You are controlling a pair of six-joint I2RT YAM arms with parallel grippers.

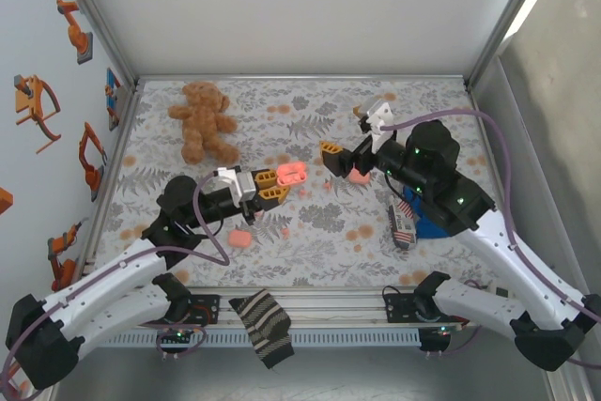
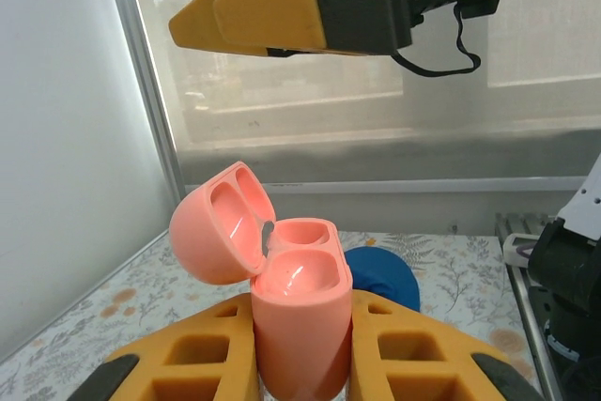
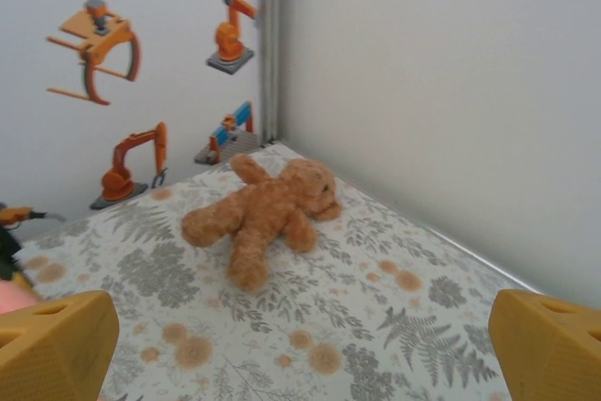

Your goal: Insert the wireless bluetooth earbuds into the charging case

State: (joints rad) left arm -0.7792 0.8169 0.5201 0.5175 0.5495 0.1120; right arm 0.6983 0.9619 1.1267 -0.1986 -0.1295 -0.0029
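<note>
near edge: striped sock [image 1: 263, 328] hanging over the rail. on the table [image 1: 188, 260], a spare pink case [image 1: 240, 238]. just right of it is a tiny pink bit, probably an earbud [image 1: 285, 230], too small to be sure.

mid-table: left gripper [image 1: 278, 189] clenched on the charging case [image 1: 293, 174], lid open. right gripper [image 1: 332, 158] just right of it, fingers [image 3: 56, 345] spread wide, nothing between them.

far left: teddy bear [image 1: 203, 121].

risk: the bud is tiny and smooth. it could squirt out of a pinch, or seat crooked if the case tilts in the grip.

left wrist view shows both wells empty and the right fingers overhead, which the top view cannot resolve. right wrist view confirms the spread.
</note>
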